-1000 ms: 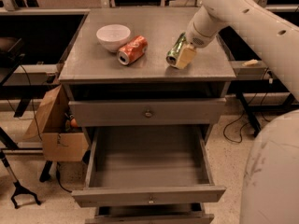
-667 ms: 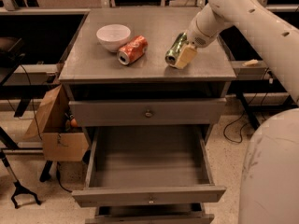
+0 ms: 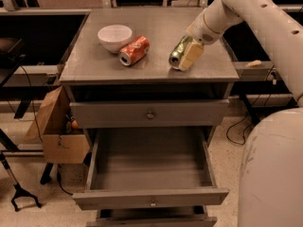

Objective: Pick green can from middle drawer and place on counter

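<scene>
The green can (image 3: pixel 178 51) lies tilted on the right part of the counter (image 3: pixel 94 65), its silver end toward the front edge. My gripper (image 3: pixel 182 59) comes down from the upper right and is open at the can; one cream finger (image 3: pixel 191 56) lies along the can's right side, the other is hidden behind it. The middle drawer (image 3: pixel 150 198) is pulled out wide below and its inside shows nothing in it.
A white bowl (image 3: pixel 115 36) and an orange-red soda can (image 3: pixel 134 50) on its side sit on the counter's left half. The top drawer (image 3: pixel 150 113) is partly open. A cardboard box (image 3: pixel 57 126) stands left of the cabinet. My arm fills the right side.
The upper arm has shifted slightly to the right. The green can and the gripper stay at the same spot on the counter.
</scene>
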Controlling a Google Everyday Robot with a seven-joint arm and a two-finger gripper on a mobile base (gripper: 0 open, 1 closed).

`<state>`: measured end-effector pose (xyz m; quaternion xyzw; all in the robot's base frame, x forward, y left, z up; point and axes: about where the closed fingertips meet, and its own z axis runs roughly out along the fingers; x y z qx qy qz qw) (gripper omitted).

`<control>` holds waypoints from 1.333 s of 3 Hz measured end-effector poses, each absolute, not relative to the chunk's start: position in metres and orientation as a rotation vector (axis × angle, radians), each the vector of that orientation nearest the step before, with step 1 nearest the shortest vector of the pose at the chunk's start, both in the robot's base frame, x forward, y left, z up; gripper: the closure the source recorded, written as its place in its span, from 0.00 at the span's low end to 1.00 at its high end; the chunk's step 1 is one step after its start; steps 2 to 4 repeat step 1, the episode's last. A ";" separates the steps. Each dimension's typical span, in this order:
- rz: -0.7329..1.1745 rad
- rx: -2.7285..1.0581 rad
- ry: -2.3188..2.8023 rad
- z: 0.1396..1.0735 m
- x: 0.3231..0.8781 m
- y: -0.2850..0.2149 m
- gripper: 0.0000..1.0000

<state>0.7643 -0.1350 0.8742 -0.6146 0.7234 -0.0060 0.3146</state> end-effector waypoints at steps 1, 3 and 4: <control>-0.013 -1.622 1.904 0.875 0.764 -0.135 0.00; -0.013 -1.622 1.904 0.875 0.764 -0.135 0.00; -0.013 -1.622 1.904 0.875 0.764 -0.135 0.00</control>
